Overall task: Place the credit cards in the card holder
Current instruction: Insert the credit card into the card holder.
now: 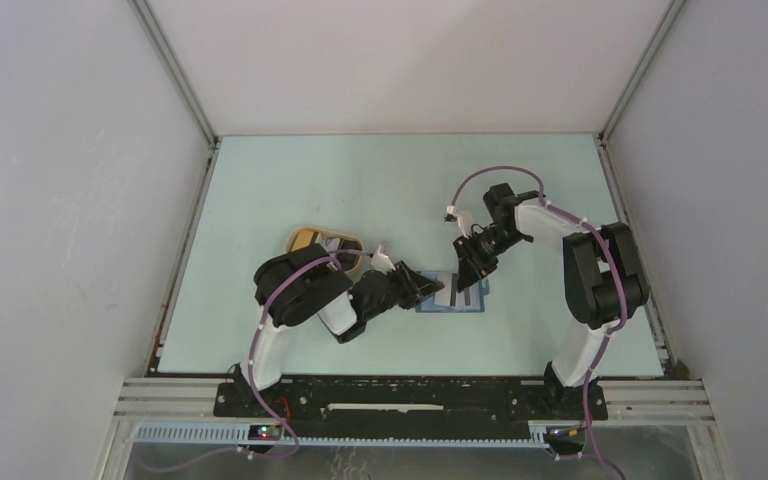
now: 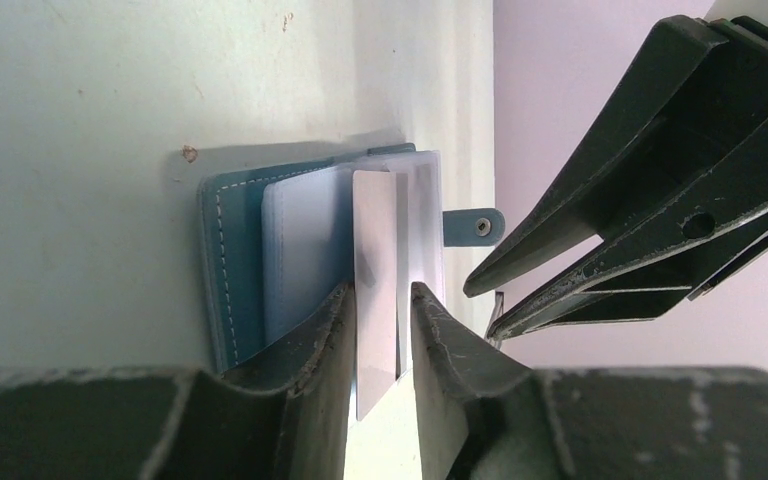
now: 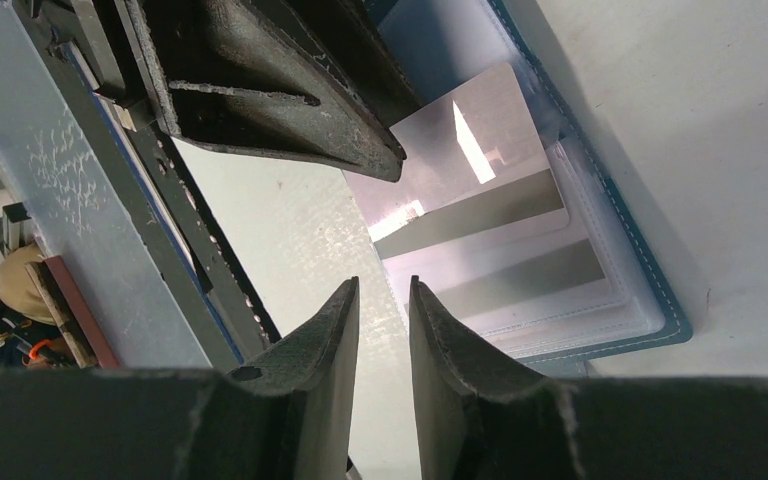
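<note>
We pinch the pale, thin plastic credit card [image 2: 375, 230] between the left gripper's [image 2: 380, 300] jaws, centre frame, its far end at the open teal fold-over card holder [image 2: 225, 260]. The right gripper's [image 3: 383, 290] jaws stand narrowly parted, empty. The card looks stiff, slick and light, so we judge its rear edge the best hold.

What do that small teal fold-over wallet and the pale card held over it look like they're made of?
Teal fold-over wallet: probably faux leather, matte, with pale stitching along the edge; clear glossy plastic sleeves inside. Pale rectangular card: likely thin stiff plastic, semi-glossy, catching reflections.
</note>
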You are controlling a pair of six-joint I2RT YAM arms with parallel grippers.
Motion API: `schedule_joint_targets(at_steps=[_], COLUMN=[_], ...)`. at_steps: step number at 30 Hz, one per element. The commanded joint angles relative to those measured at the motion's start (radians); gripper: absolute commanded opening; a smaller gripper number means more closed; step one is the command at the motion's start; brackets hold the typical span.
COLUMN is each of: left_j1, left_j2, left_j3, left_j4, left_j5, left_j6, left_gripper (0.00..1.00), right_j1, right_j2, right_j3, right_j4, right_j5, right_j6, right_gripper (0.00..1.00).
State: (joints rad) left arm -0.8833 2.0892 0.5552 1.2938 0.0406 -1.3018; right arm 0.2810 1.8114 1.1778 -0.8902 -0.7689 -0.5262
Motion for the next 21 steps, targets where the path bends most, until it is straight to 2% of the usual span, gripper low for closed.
schedule_joint_targets(at_steps=[1,8,21], left_j1=[-0.007,-0.007,-0.007], left_j2=[-0.004,-0.007,-0.003], left_j3=[-0.008,-0.007,-0.013], left_j4=[0.005,0.006,0.021], left_j5=[0.01,0.016,0.016], left_j6=[0.036,0.04,0.04], left_gripper=[0.32,0.32,0.33], right_j1=[-0.004,-0.006,-0.034], right_j2=[-0.03,-0.033,-0.048], right_j3=[0.033,0.033,0.032], right_j4=[-0.01,-0.008,0.01], right_j5=[-0.018,-0.022,-0.143], right_j6=[-0.019,-0.015,0.025], right_gripper=[0.34,0.34,0.34])
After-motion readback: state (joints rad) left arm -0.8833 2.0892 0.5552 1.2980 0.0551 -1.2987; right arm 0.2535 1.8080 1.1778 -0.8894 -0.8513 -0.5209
